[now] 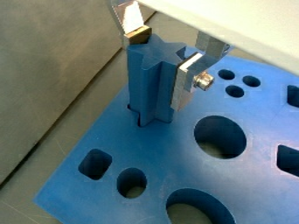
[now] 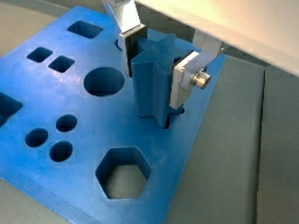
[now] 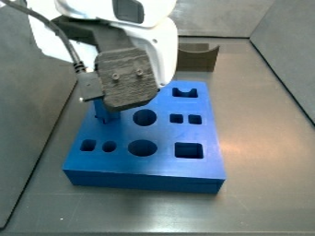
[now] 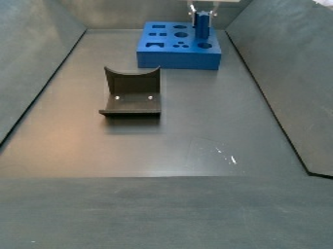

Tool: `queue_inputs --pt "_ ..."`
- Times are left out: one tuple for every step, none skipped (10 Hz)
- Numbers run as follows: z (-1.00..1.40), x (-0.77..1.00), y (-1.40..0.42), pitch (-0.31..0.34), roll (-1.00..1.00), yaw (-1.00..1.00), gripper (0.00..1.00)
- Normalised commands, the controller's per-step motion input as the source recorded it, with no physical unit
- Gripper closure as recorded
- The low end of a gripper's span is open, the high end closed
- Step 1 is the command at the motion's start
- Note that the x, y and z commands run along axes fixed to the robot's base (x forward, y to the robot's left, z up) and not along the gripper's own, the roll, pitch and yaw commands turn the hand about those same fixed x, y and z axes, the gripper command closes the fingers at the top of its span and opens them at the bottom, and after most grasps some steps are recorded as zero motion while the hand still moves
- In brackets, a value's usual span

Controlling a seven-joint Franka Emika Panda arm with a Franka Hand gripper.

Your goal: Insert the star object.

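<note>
The bright-blue star object (image 1: 146, 87) stands upright with its lower end in the star-shaped hole midway along one edge of the flat blue board (image 1: 152, 166). It also shows in a wrist view (image 2: 152, 92) and in a side view (image 4: 203, 31). My gripper (image 1: 162, 70) straddles the peg's upper part, a silver finger (image 1: 184, 83) against one side and a dark pad (image 2: 132, 48) against the other; no gap shows. In a side view the gripper (image 3: 105, 109) hides most of the peg. The board (image 2: 70, 98) has round, square and hexagonal holes.
A grey curved block (image 4: 130, 92) lies on the grey floor well away from the board (image 4: 176, 60); it also shows behind the board in a side view (image 3: 197, 55). Sloping grey walls close in the floor on all sides.
</note>
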Motion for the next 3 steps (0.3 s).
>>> queue_inputs --pt "-0.13 -0.06 0.00 -0.159 -0.06 0.00 1.00" --pt "-0.25 -0.05 0.00 -0.217 -0.03 0.00 1.00" --pt "0.00 0.00 0.00 0.000 0.00 0.00 1.00"
